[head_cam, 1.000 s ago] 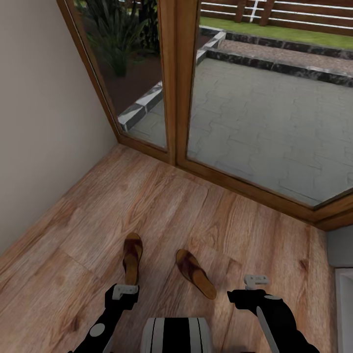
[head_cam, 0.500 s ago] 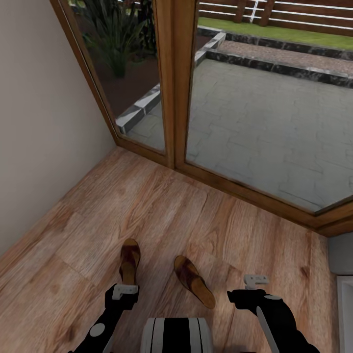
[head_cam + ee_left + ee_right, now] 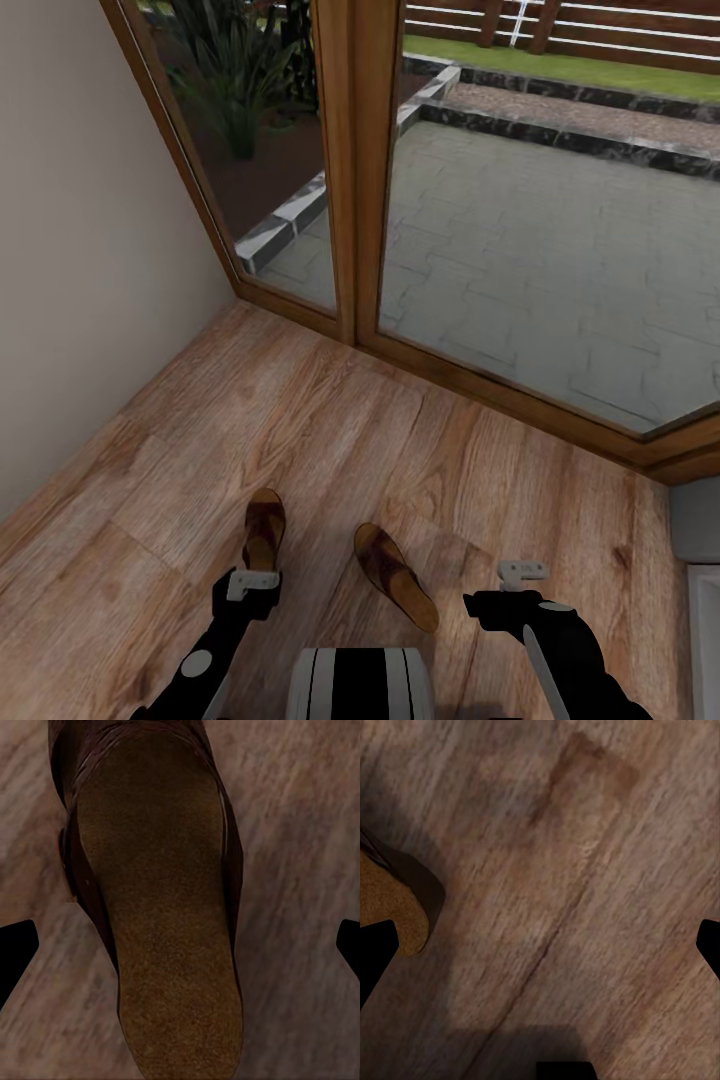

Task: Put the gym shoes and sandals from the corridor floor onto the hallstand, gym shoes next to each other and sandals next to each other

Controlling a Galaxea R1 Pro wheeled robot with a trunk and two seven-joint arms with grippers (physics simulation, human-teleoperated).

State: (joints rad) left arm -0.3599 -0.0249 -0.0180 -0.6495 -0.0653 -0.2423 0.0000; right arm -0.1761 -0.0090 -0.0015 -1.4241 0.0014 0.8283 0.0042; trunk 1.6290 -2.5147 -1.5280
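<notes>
Left wrist view: sandal [image 3: 157, 907] between left pincer [image 3: 180, 945] tips.

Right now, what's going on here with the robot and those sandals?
The robot stands over two brown sandals on the wood floor by a glass door. Its left gripper is open above the left sandal, whose heel lies between the fingers. The right gripper is open beside the other sandal. Nothing is lifted yet.
</notes>
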